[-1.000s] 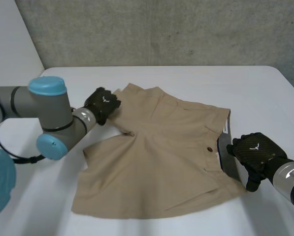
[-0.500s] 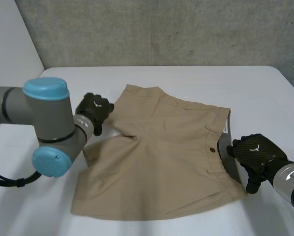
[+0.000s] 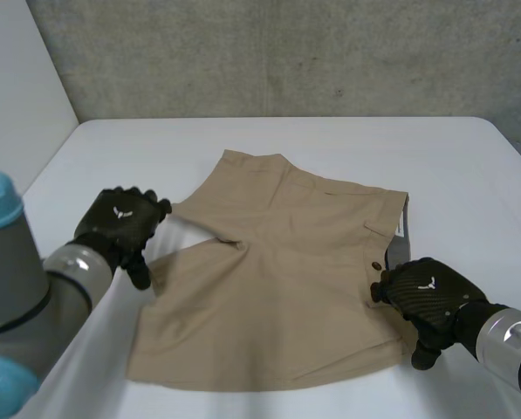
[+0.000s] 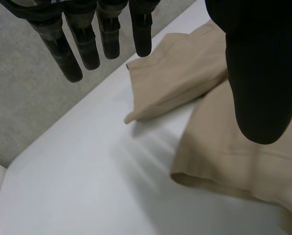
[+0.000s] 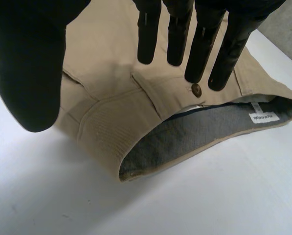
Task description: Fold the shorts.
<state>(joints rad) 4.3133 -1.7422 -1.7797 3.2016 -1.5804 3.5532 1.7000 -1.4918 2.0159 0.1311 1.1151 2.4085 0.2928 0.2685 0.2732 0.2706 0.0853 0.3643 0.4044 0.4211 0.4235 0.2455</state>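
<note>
Tan shorts [image 3: 277,279] lie spread on the white table, waistband to the right, two legs to the left. My left hand [image 3: 120,223] hovers open just left of the leg hems, holding nothing; in its wrist view straight fingers [image 4: 70,54] and thumb hang above the bare table beside the two leg hems [image 4: 185,178]. My right hand [image 3: 426,297] is open over the waistband's near end. From its wrist the fingers [image 5: 199,44] stand spread above the button [image 5: 196,89] and the gaping waistband with grey lining [image 5: 194,139].
The white table [image 3: 373,148] runs to a grey concrete wall at the back. A white label [image 5: 262,117] is sewn inside the waistband. Bare tabletop lies behind and to both sides of the shorts.
My left hand let go of the far leg's hem, opened and drew back toward the near left. The far leg now lies flat. My right hand shifted slightly left over the waistband.
</note>
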